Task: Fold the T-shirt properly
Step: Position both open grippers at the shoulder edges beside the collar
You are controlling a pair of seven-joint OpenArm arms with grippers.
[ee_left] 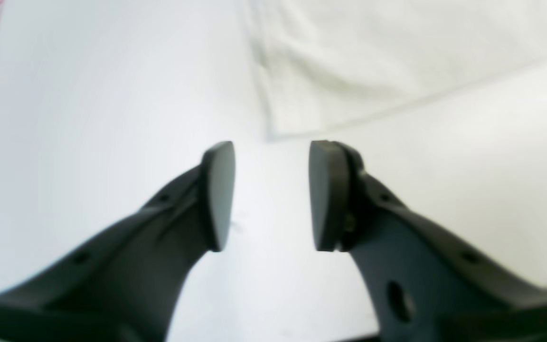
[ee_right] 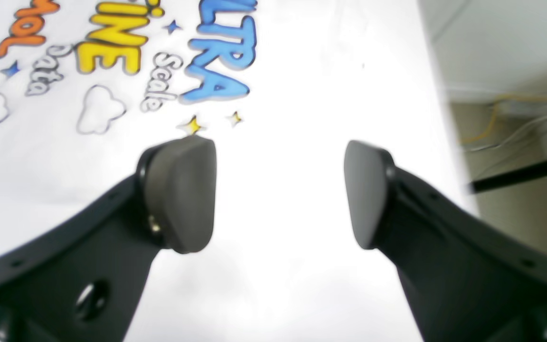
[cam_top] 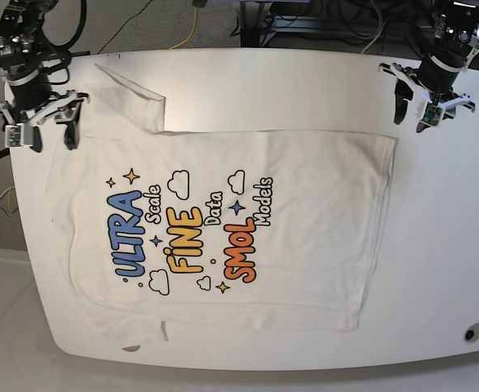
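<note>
We see the shirt (cam_top: pixel 223 237) flat on the table (cam_top: pixel 435 269), print up, bare table w/ room at its hem side. Far side: left claw (cam_top: pixel 426 112) released, empty, just off shirt corner; right claw (cam_top: pixel 42 131) released, above shoulder edge.

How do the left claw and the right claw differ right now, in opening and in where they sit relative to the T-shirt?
The right claw stands wider apart than the left claw. The right claw hangs over the T-shirt, near its printed words; the left claw is over bare table, just off the shirt's corner. In the base view the right claw is by the sleeve end, the left claw by the hem end. Both are open and hold nothing.
</note>
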